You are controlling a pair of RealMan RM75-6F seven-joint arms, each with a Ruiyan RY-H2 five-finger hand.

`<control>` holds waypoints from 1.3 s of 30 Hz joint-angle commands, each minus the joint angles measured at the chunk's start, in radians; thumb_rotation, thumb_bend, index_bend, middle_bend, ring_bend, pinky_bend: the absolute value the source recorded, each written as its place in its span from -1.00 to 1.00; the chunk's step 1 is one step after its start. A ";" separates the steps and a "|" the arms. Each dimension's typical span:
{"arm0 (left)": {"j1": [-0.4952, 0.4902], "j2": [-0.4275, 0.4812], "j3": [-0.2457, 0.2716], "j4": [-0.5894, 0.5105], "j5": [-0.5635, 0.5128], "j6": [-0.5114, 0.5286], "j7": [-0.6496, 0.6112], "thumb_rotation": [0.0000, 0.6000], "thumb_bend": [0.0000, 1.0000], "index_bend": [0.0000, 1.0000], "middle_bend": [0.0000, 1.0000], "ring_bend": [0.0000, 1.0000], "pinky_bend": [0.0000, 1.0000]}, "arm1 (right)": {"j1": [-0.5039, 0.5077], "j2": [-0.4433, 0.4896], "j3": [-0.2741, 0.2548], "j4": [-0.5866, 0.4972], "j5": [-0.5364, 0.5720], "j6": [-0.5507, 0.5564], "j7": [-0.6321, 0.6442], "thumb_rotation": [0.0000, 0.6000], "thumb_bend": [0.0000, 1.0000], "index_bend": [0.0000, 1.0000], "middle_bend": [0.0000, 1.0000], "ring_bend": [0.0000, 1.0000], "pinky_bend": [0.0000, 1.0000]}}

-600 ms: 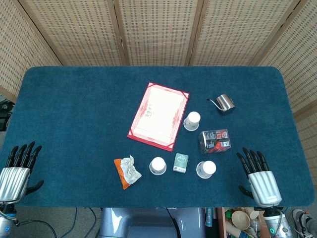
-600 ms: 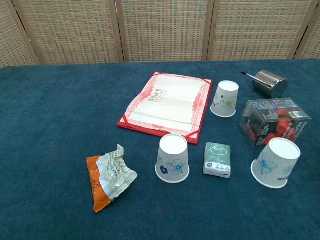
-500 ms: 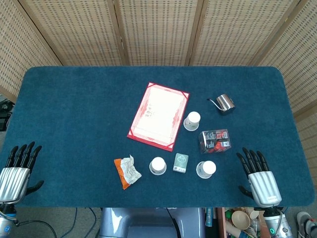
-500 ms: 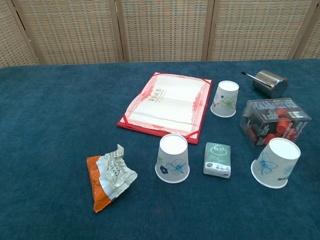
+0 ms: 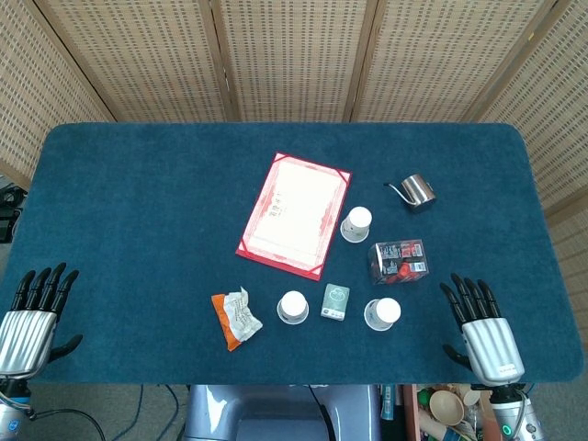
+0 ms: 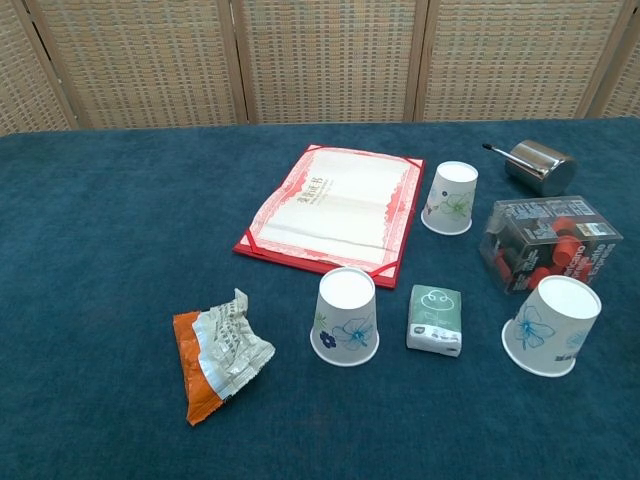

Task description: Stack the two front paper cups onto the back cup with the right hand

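Note:
Three white flower-printed paper cups stand upside down on the blue table. The back cup (image 5: 356, 223) (image 6: 450, 198) is right of the red folder. The front left cup (image 5: 292, 307) (image 6: 346, 316) and front right cup (image 5: 381, 313) (image 6: 553, 325) flank a small tissue pack. My right hand (image 5: 481, 326) hovers above the table's near right edge, fingers spread, holding nothing, well right of the front right cup. My left hand (image 5: 30, 315) hovers likewise above the near left edge. The chest view shows neither hand.
A red certificate folder (image 5: 294, 214) (image 6: 331, 209) lies mid-table. A clear box of red items (image 5: 398, 261) (image 6: 548, 246) sits between the back and front right cups. A steel pitcher (image 5: 418, 190) (image 6: 540, 166), a green tissue pack (image 5: 334, 301) (image 6: 435, 319) and a crumpled orange wrapper (image 5: 235, 318) (image 6: 218, 350) are nearby.
My right hand has risen very slightly. Nothing else has moved.

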 commanded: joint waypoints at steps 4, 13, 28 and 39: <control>-0.003 -0.002 -0.002 0.005 -0.003 -0.005 -0.004 1.00 -0.69 -1.00 -1.00 -1.00 -1.00 | 0.002 -0.005 0.000 0.005 -0.008 0.001 -0.002 1.00 -0.82 -1.00 -1.00 -1.00 -1.00; -0.001 -0.001 0.001 0.001 0.002 -0.002 0.002 1.00 -0.69 -1.00 -1.00 -1.00 -1.00 | 0.003 -0.011 -0.002 0.017 -0.026 0.012 0.011 1.00 -0.82 -1.00 -1.00 -1.00 -1.00; 0.008 0.009 -0.001 0.005 -0.005 0.010 -0.009 1.00 -0.69 -1.00 -1.00 -1.00 -1.00 | 0.065 -0.028 0.013 -0.071 -0.095 -0.039 -0.035 1.00 -0.82 -0.44 -1.00 -1.00 -1.00; 0.008 0.016 -0.003 0.007 -0.006 0.009 -0.034 1.00 -0.70 -1.00 -1.00 -1.00 -1.00 | 0.141 -0.036 0.041 -0.211 0.052 -0.244 -0.160 1.00 -0.82 -0.41 -1.00 -1.00 -1.00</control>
